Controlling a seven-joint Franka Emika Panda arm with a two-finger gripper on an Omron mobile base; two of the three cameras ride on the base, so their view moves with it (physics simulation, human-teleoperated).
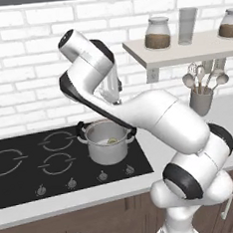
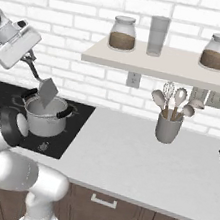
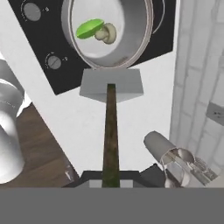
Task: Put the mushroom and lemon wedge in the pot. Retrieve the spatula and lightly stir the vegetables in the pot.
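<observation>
pot [image 1: 107, 142] sits on the black stove [image 1: 23, 169], at the right front burner, shiny steel with two black side handles; the arm crosses its right handle in the left base view. inside, in the hand view, the lemon wedge [image 3: 90, 28] lies at about 10 o'clock of the pot floor, bright yellow-green, touching the tan mushroom [image 3: 106, 33] just at its 3 o'clock. in the left base view only a pale speck of the contents shows, too small to sort out.

spatula [image 2: 47, 92] hangs tilted over the pot, flat grey squarish blade low, at the rim, thin dark handle running up toward 10 o'clock into the gripper [image 2: 28, 59]. the jaws are clamped on the handle's top end; the fingertips themselves are hard to make out. in the hand view the blade covers the pot's near rim at 6 o'clock, and whether it touches the rim cannot be told.

cup [image 2: 168, 127] of spoons and a whisk stands well to the right on the counter [image 2: 124, 160], under the shelf [image 2: 165, 65].
</observation>
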